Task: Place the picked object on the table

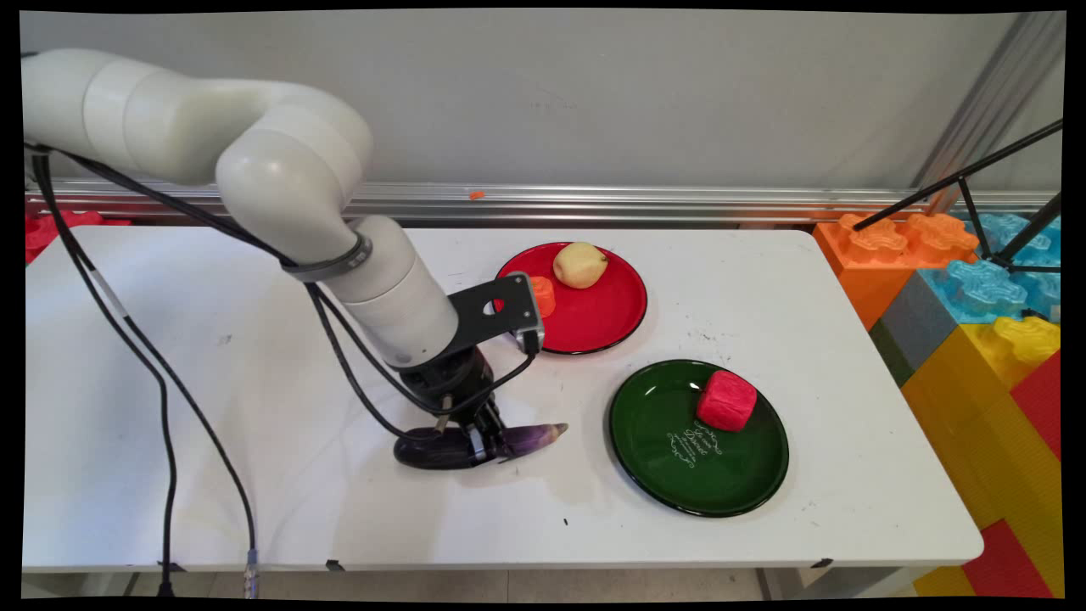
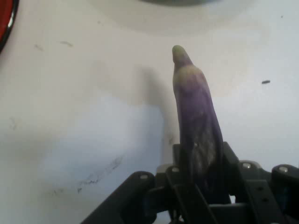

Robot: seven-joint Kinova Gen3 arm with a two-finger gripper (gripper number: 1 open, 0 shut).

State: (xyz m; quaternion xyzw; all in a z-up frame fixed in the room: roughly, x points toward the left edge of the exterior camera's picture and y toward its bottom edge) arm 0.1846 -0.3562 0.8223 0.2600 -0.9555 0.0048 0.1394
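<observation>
The gripper [image 1: 477, 441] is down on the white counter [image 1: 764, 280] near the middle of its front edge, jaws closed around a glossy purple eggplant [image 1: 475, 445] lying flat. The hand view shows its pale green tip (pointing away) beyond the fingers [image 2: 231, 161]. Behind sits a red plate [image 1: 607, 318] with a yellowish fruit [image 1: 580, 265]; rightward, a green plate [image 1: 670, 458] bears a red cube [image 1: 726, 400].
</observation>
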